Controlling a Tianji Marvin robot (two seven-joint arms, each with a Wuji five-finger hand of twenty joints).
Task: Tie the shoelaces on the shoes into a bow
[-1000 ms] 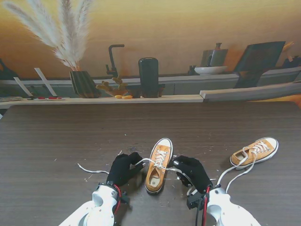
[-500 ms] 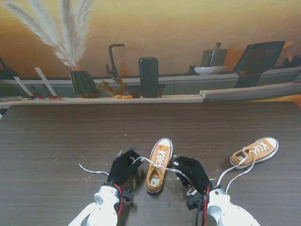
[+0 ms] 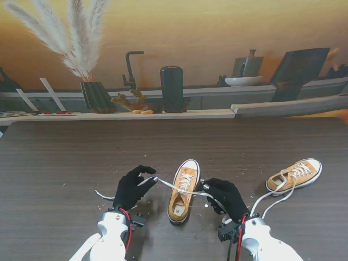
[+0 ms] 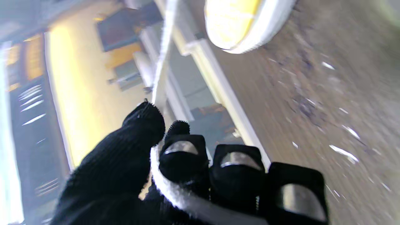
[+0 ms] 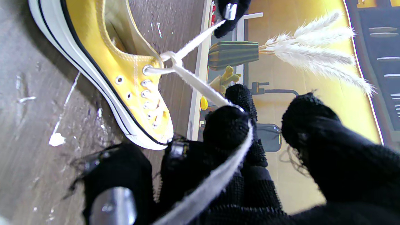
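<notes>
Though black knit fingers hide both grips, left hand (image 3: 132, 186) and right hand (image 3: 225, 197) each pinch 1 flat white lace (image 3: 163, 185), crossed over the yellow canvas shoe (image 3: 182, 191) between them. 2nd shoe (image 3: 294, 175) lies right on the woodgrain desk (image 3: 70, 157), laces loose.

**Both robot hands hold a lace**

Your left robot hand (image 3: 133, 186) is up off the bench, with its black glove fingers curled. The thumb (image 4: 137, 131) and first finger (image 4: 182, 150) pinch a white lace (image 4: 162, 62), and the other fingers are bent in beside them. Your right robot hand (image 3: 225, 197) sits higher, on the other side. Its fingers (image 5: 228, 131) are curled too, and the other lace (image 5: 200, 87) runs over them. Both white arms come up from the corners nearest you, with the wrists bent inward toward each other.
</notes>
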